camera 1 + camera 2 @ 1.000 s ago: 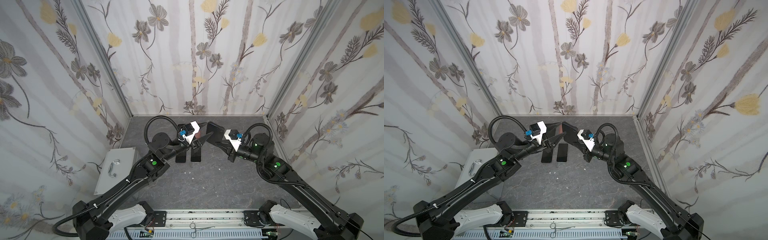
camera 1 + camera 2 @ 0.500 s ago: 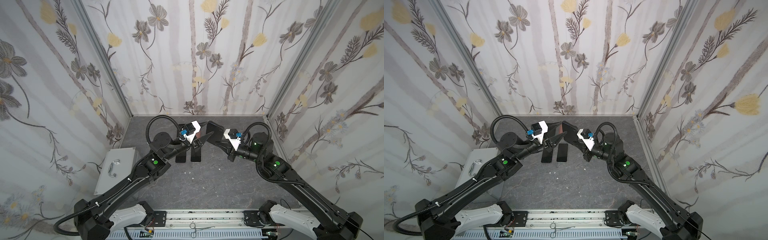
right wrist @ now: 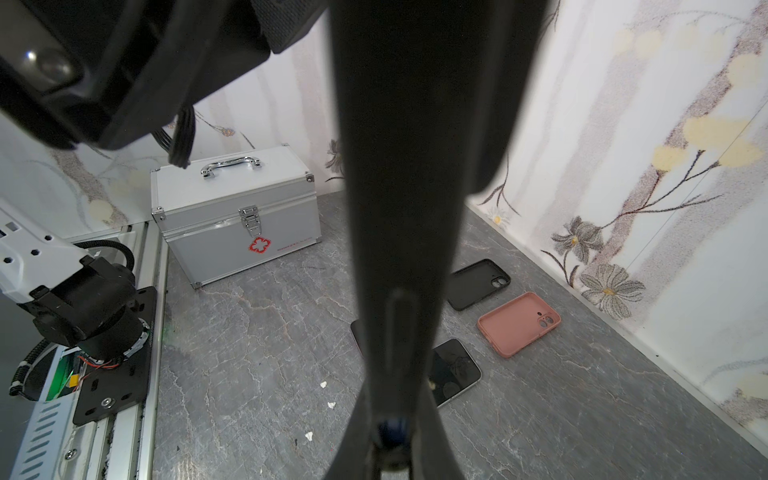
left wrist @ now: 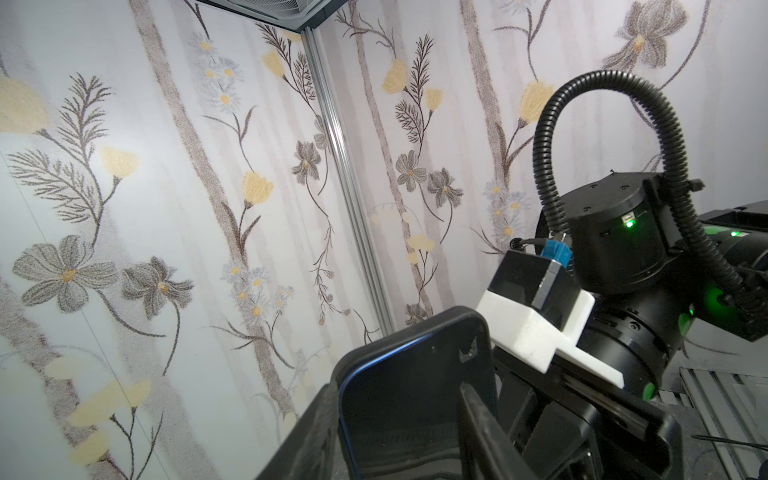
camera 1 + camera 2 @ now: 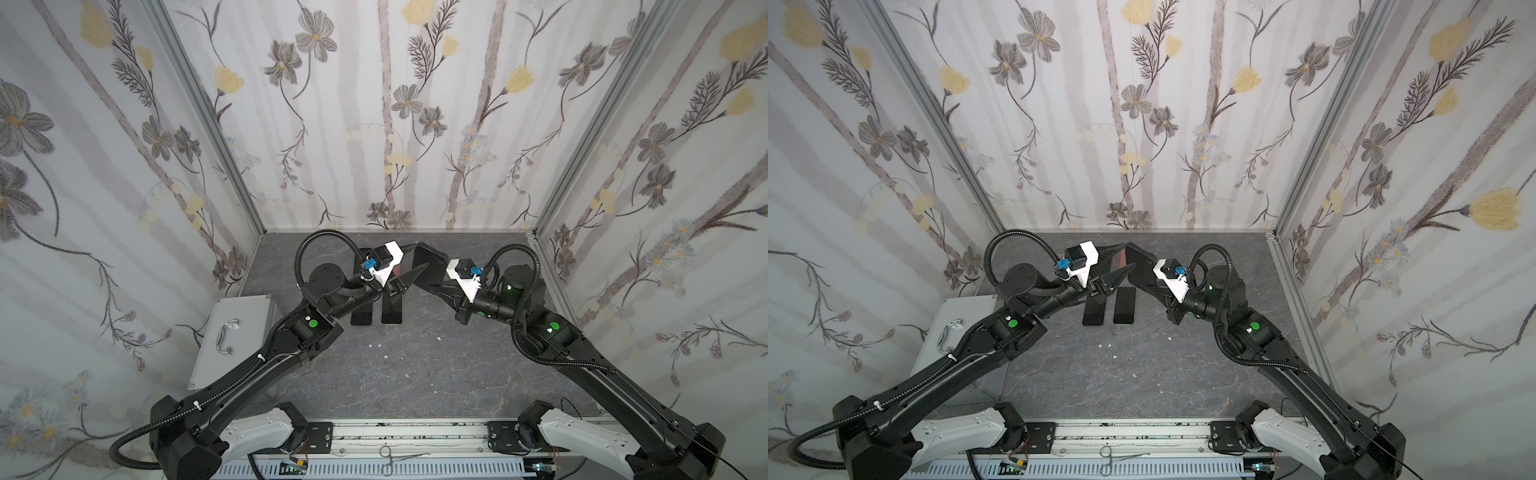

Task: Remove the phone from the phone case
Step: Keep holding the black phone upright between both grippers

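Grey table [image 5: 415,374]: right claw [image 5: 435,284] clamps cased phone [image 5: 430,262] aloft; left claw [image 5: 420,255] straddles it (grip unclear).

A: What colours are the walls [image 5: 374,104]?
B: White, striped grey-brown, with grey and yellow flowers. The floor [image 5: 415,365] is grey, veined like marble.
A: The cases?
B: The held phone case [image 5: 430,262] is black. One loose case [image 3: 518,323] is salmon pink. The metal box [image 3: 232,224] is silver, with a red emblem.

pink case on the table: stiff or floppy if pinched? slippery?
Pink case looks like matte, soft-edged rubber and appears empty: it probably flexes under a pinch. A thin shell, so likely light. It lies flat on the table; the matte skin probably grips rather than slides.
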`<state>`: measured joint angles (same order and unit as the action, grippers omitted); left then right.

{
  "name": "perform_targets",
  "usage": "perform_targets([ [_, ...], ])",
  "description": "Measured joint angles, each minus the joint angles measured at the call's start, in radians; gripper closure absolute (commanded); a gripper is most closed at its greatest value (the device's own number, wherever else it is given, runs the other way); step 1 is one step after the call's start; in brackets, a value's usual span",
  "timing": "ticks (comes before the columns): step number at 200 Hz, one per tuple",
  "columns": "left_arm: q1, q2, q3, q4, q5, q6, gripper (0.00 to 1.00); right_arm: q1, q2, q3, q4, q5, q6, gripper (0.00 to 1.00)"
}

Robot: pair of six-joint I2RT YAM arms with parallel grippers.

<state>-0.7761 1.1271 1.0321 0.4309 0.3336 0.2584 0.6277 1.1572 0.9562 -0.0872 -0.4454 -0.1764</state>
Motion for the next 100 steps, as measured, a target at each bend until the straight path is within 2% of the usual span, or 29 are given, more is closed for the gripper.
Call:
perform_targets([
  [100,0.000,0.004,0.002,0.007,-0.011,-0.001,0.52,0.012,-0.006,-0.002,-0.006,-0.001,-0.027,1.00],
])
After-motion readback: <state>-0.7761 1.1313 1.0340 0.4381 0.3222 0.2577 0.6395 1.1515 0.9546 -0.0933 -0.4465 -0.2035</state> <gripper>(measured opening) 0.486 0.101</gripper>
